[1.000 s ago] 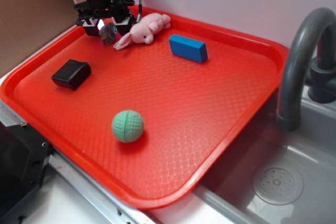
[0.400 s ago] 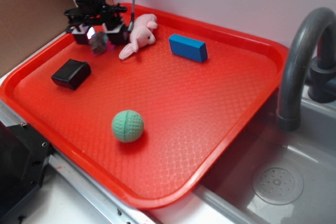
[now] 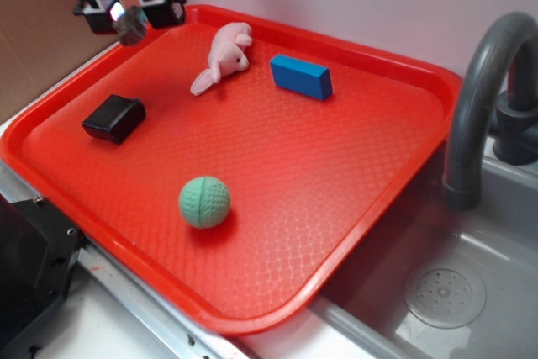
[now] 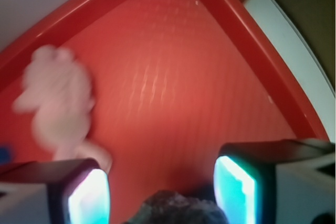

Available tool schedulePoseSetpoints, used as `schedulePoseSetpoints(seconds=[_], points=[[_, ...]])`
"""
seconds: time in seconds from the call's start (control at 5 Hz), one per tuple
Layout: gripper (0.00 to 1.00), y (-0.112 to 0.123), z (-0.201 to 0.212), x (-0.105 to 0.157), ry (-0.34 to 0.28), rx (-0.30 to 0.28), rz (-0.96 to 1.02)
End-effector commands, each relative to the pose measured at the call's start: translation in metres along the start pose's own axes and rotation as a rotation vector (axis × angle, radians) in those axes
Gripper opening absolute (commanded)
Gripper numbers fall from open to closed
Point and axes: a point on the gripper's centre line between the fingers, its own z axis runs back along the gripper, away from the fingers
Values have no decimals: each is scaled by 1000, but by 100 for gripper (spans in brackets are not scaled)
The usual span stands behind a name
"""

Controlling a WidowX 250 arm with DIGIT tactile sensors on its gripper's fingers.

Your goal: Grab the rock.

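The rock [image 3: 130, 28] is a small dark grey-brown jagged lump. It hangs in the air above the far left corner of the red tray [image 3: 336, 208], and my gripper [image 3: 133, 18] is shut on it. In the wrist view the rock [image 4: 178, 211] shows at the bottom edge, between the two glowing pads [image 4: 89, 200] of my gripper [image 4: 163, 192]. Its lower part is cut off by the frame. The tray floor lies well below it.
On the tray lie a pink plush rabbit [image 3: 223, 56], a blue block [image 3: 301, 76], a black block [image 3: 113, 118] and a green ball [image 3: 204, 202]. A grey faucet [image 3: 483, 98] and a sink [image 3: 445, 292] are at the right. A brown board stands at the left.
My gripper has risen and moved left toward the tray's far left corner, carrying the rock away from the pink rabbit. The rabbit has turned and shifted a little; the other objects have stayed put.
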Motion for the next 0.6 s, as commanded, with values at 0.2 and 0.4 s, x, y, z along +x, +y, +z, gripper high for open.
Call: schedulePoseSetpoints(seconds=[0.2,0.4], points=[[0,-40,86,-68,-38,-181,-243],[0,-30,75,-60,-8,-178,-243]])
